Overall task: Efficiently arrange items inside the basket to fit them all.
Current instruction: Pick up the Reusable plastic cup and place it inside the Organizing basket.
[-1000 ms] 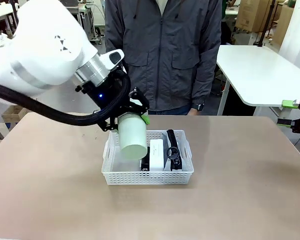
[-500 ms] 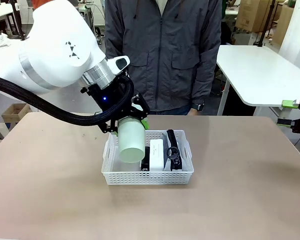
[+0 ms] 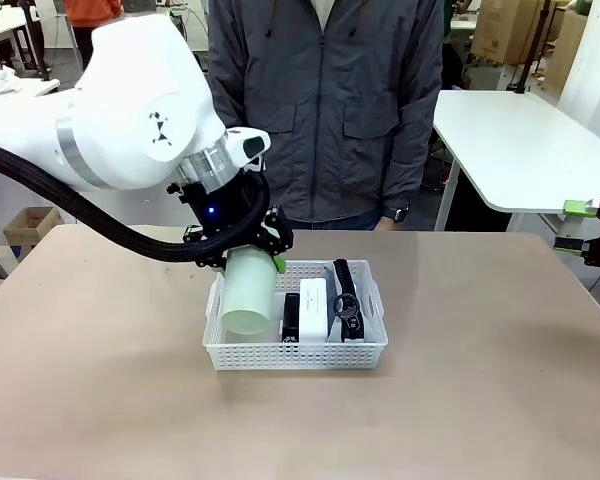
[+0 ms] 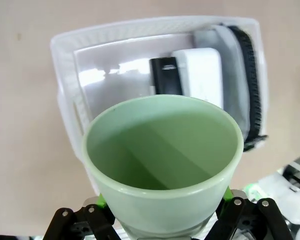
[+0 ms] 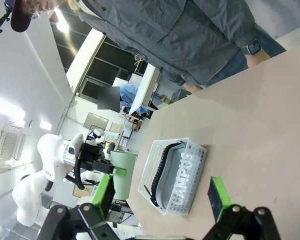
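Over the last second the left arm had swung lower and toward the basket's (image 3: 295,350) left end, carrying the pale green cup (image 3: 247,293) down from above the rim until its base dipped into the open left part. The left gripper (image 3: 252,252) was spread wide around the cup near its rim, holding it tilted with the mouth facing up and toward the wrist camera; in the left wrist view the cup's open rim (image 4: 162,145) hung over the bare floor of the basket (image 4: 65,65). Three items already lay packed side by side in the right part: the black stapler (image 3: 291,316) nearest the gap, the white box (image 3: 313,303) beside it, and the grey pouch (image 3: 338,298) with its black strap against the right wall. The right gripper (image 5: 160,197) sat well off at the table's right edge, its green-padded fingers spread apart and holding nothing. The person stood at the far side, taking no part. By this reckoning the task was most of the way done: only the cup remained, and the free space on the left looked wide enough for it. What was left was to set it down, probably on its side, and let go.
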`<state>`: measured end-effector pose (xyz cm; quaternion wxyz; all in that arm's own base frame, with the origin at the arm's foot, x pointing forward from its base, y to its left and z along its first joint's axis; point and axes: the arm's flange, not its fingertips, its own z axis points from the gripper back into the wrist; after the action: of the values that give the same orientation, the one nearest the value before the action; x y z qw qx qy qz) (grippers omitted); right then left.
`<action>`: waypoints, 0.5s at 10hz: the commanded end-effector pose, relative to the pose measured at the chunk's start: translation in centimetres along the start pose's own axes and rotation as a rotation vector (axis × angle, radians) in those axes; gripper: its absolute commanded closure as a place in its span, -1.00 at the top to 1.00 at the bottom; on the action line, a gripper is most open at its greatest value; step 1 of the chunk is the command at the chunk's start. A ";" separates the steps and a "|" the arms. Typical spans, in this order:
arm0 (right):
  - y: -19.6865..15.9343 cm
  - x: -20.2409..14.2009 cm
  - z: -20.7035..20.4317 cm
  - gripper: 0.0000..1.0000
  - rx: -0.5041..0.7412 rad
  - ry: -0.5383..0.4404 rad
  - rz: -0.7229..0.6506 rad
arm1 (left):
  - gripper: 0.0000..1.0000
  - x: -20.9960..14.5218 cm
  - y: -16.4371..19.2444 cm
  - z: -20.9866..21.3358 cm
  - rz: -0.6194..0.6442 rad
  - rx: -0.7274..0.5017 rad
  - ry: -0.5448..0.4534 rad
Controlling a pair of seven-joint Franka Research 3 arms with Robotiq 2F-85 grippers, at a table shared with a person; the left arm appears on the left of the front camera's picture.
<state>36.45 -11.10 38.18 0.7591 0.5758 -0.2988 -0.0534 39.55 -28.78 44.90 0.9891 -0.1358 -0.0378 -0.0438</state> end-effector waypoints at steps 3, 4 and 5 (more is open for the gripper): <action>0.3 0.1 0.1 1.00 0.009 0.000 -0.007 | 0.75 2.8 -1.6 -1.8 0.158 0.110 -0.031; 0.3 0.1 0.1 1.00 0.009 0.000 -0.007 | 0.75 3.1 -1.8 -2.1 0.151 0.111 -0.032; 0.3 0.1 0.1 1.00 0.009 0.000 -0.007 | 0.75 3.6 -1.8 -2.4 0.156 0.115 -0.048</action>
<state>36.45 -11.10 38.18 0.7591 0.5759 -0.2987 -0.0534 42.54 -30.41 43.03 0.9946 -0.0909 -0.0400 0.0307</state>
